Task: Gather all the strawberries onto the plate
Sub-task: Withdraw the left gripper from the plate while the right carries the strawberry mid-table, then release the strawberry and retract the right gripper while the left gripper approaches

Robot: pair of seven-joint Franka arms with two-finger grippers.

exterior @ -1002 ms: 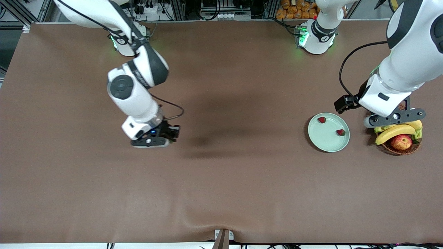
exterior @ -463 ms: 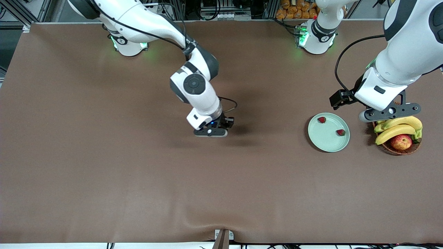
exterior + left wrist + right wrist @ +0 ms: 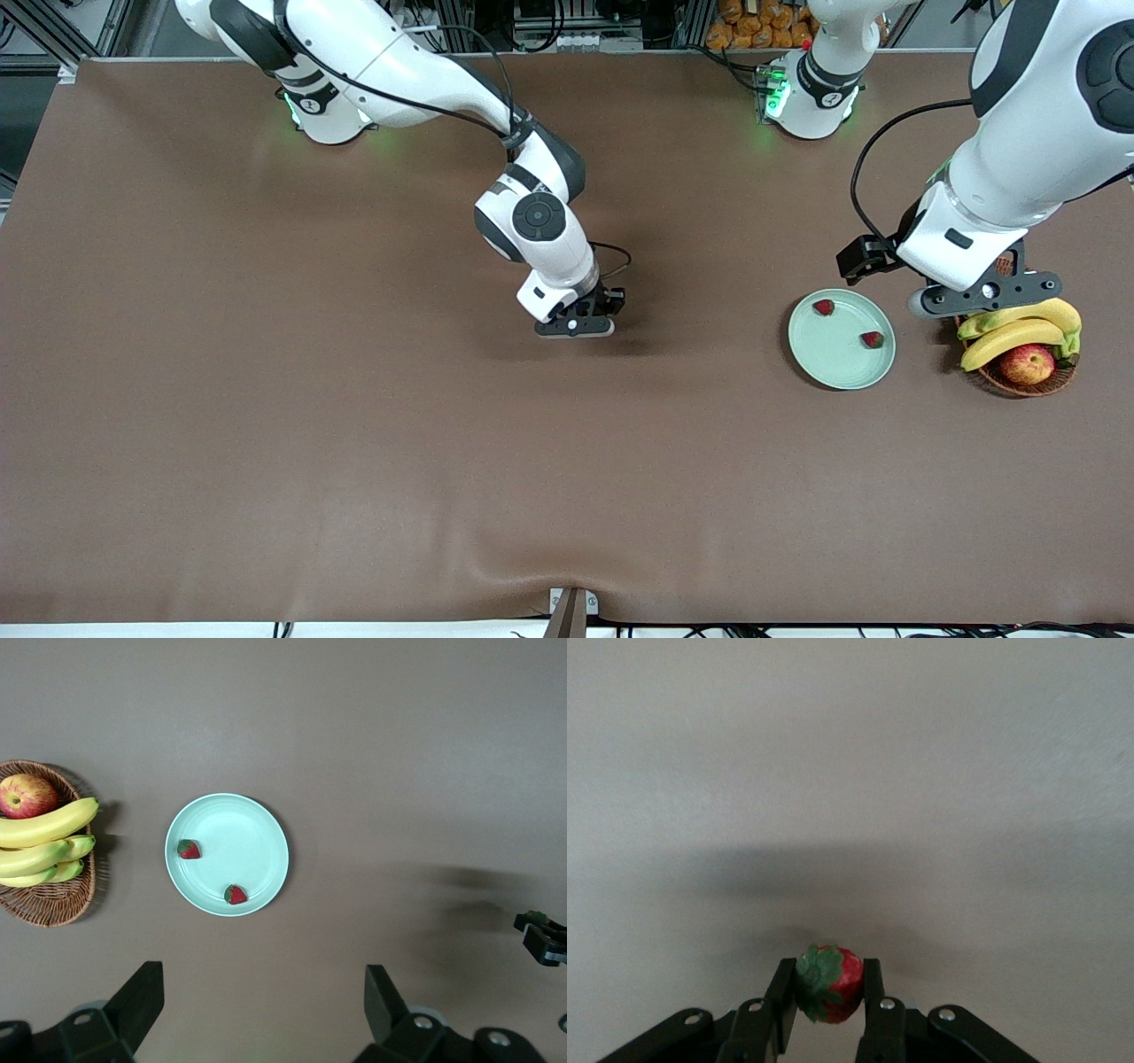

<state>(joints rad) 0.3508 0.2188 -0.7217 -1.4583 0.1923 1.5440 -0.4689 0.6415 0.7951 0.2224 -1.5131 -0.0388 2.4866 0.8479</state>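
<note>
**Right gripper carrying third strawberry over mid-table; two berries in plate**

Right arm: reaches from its base out over the middle of the brown cloth-covered table (image 3: 354, 461). The right gripper (image 3: 574, 326) hangs over bare cloth, well apart from the plate. In the right wrist view its two black fingers (image 3: 780, 1005) are clamped on a small red strawberry with a dark green leafy top (image 3: 829, 983); the berry sits between the fingertips, leaves turned toward one finger. A soft shadow lies on the cloth below it.

Left arm: the left gripper (image 3: 982, 297) is up over the table between the plate and the basket, partly above the basket's rim. In the left wrist view its two dark fingers (image 3: 133, 1005) stand wide apart with nothing between them. This arm waits.

Plate: the round, shallow, pale mint-green plate with raised rim (image 3: 828, 363) lies flat toward the left arm's end of the table, just beside the basket. Two strawberries lie in it, apart from each other: one (image 3: 824, 307) near the rim closest to the robots' bases, the other (image 3: 873, 338) near the rim on the basket's side. Both are also seen in the left wrist view.

Basket: a brown woven wicker basket (image 3: 1054, 381) holds yellow bananas (image 3: 1010, 337) and a red-yellow apple (image 3: 1028, 363).
</note>
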